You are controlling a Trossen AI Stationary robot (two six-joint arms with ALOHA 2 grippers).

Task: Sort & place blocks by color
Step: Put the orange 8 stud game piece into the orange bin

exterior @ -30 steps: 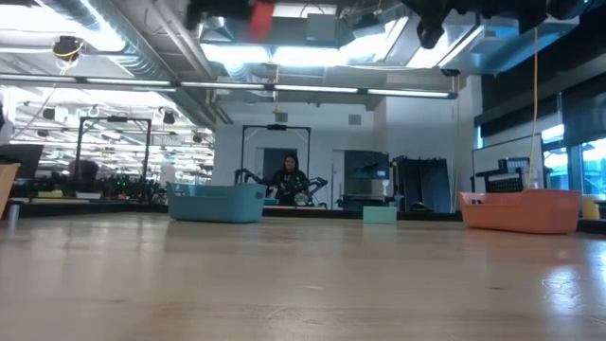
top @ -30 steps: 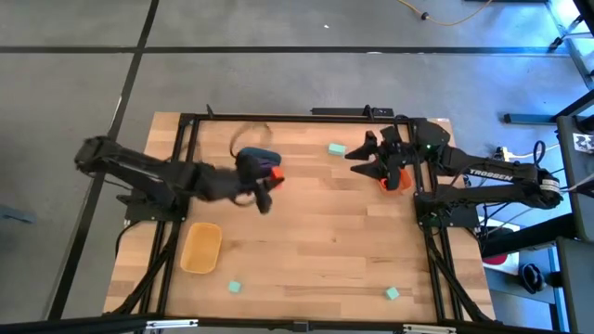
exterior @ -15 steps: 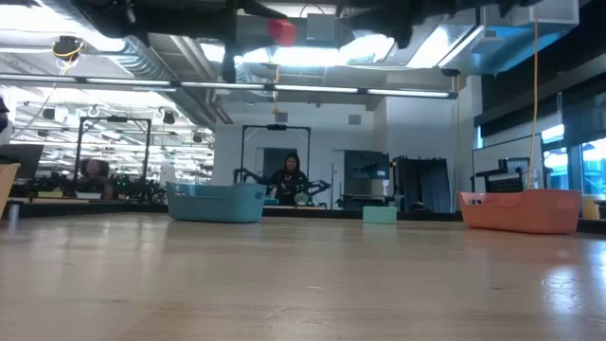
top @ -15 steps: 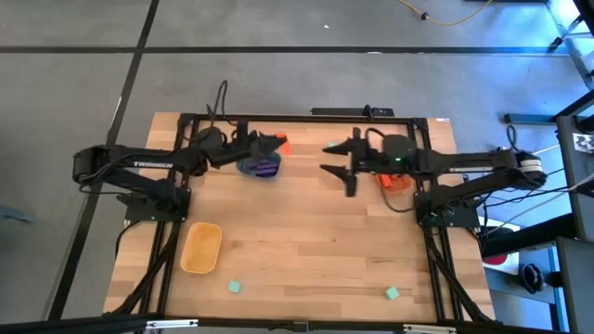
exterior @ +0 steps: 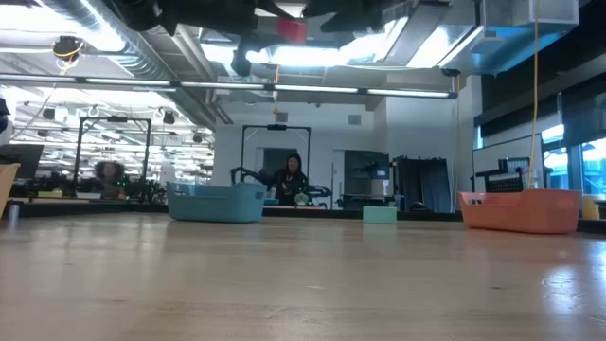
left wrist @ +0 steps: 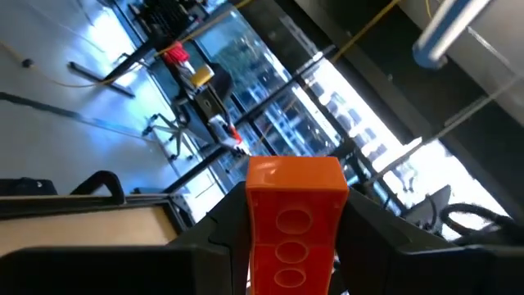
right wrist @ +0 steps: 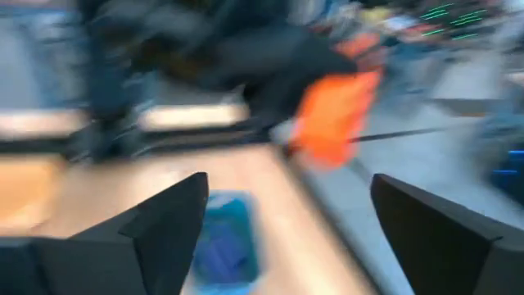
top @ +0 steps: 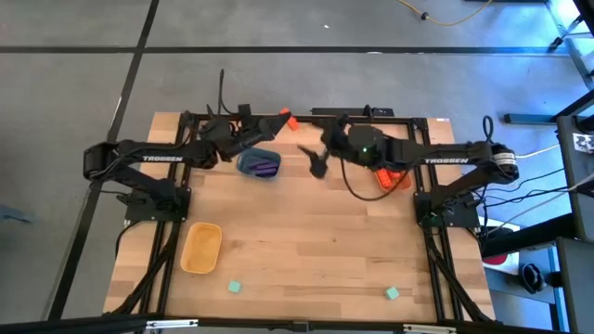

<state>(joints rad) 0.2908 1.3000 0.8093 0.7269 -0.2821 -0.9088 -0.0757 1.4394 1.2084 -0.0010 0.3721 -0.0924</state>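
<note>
An orange-red block point(left wrist: 293, 197) is held in my left gripper point(top: 277, 122), high above the table's far edge; it also shows in the low view point(exterior: 291, 28). My right gripper point(top: 314, 160) hangs open and empty just right of it, facing the block point(right wrist: 332, 115). Below them stands the blue tub point(top: 260, 164) with purple blocks inside. My right arm partly hides the orange tub point(top: 390, 179). The yellow tub point(top: 201, 248) sits near left. Two mint blocks point(top: 235, 288) point(top: 393, 293) lie near the front edge, and another point(exterior: 380, 215) lies at the back. My left gripper pinches the orange-red block by two opposite sides point(left wrist: 255, 238) between its two fingers point(left wrist: 217, 242). The fingers lie roughly level, pointing toward the table's far right. The block's free end point(left wrist: 295, 172) sticks out past the fingertips, lifted well clear of the table.
A black frame point(top: 306, 116) runs along the table's far edge and down both sides. The middle and near part of the wooden tabletop point(top: 306, 241) holds only the two mint blocks and the yellow tub. A person point(exterior: 289, 180) sits far behind the table.
My left gripper has carried the orange-red block from above the blue tub toward the table's far edge and to the right, rolling as it went. My right gripper has left the orange tub and swung toward the table's left, up to the block.
</note>
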